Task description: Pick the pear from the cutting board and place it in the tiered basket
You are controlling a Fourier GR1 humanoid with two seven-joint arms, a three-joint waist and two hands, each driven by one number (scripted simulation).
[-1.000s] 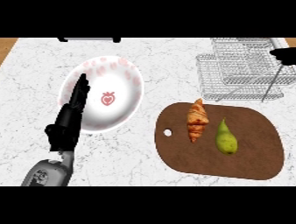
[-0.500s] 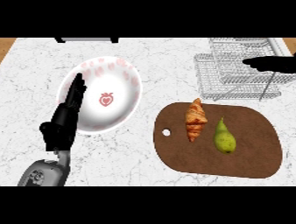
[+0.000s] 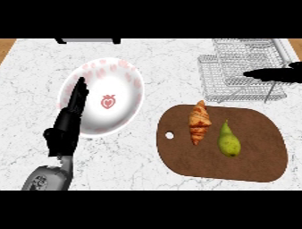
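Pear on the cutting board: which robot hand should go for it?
Right. The right robot hand is over the tiered basket, on the side of the cutting board and pear. The left robot hand rests open by the plate, farther off.

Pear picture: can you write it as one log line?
pear: on cutting board, beside croissant | right hand: over tiered basket | left hand: resting, open

Black left hand point(image 3: 65, 129), grey forearm point(image 3: 48, 179), black right hand point(image 3: 292, 74)

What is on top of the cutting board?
On the cutting board lie a croissant and a pear, side by side, apart. Nothing covers them; the board around them is in plain view.
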